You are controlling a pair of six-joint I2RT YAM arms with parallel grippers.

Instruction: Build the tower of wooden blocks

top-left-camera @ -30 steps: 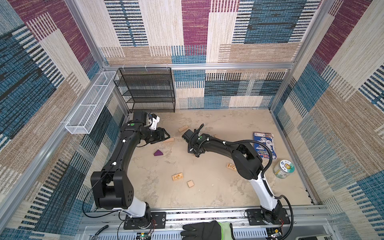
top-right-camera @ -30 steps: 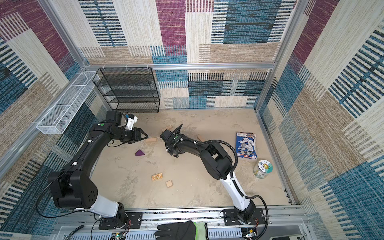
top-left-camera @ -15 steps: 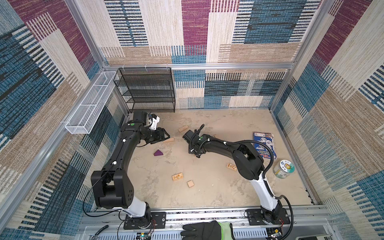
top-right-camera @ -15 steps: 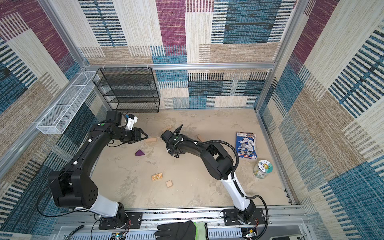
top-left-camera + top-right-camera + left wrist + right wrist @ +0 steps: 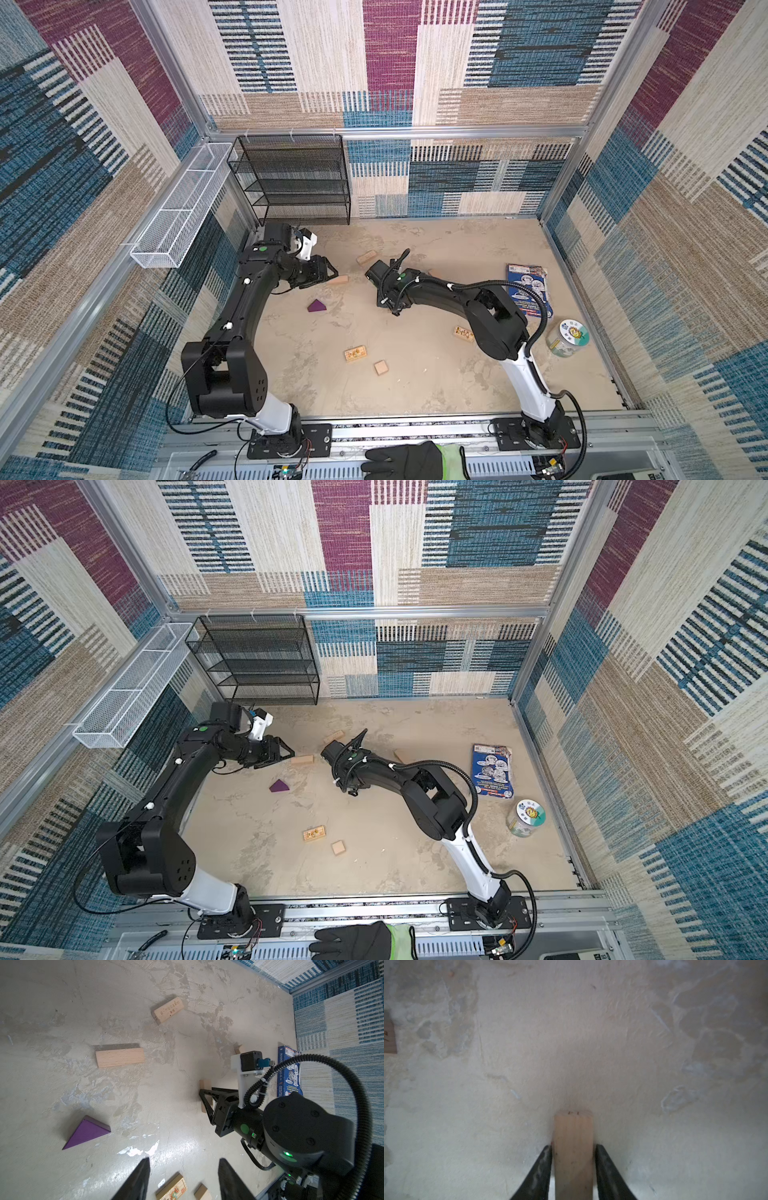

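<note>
Though top views hide it, the right gripper (image 5: 573,1146) clamps a block (image 5: 573,1134).

Partial "91-STO…HOUSE" along the blue booklet (image 5: 289,1076) edge; characters on one printed wood block (image 5: 168,1011) unreadable

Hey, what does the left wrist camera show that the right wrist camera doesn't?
Left wrist only: the purple wedge, a plain brick, the blue booklet and the open left gripper. Right wrist only: both fingers pressed against the sides of the pale block. Shared: the right gripper, that block and the beige table.
</note>
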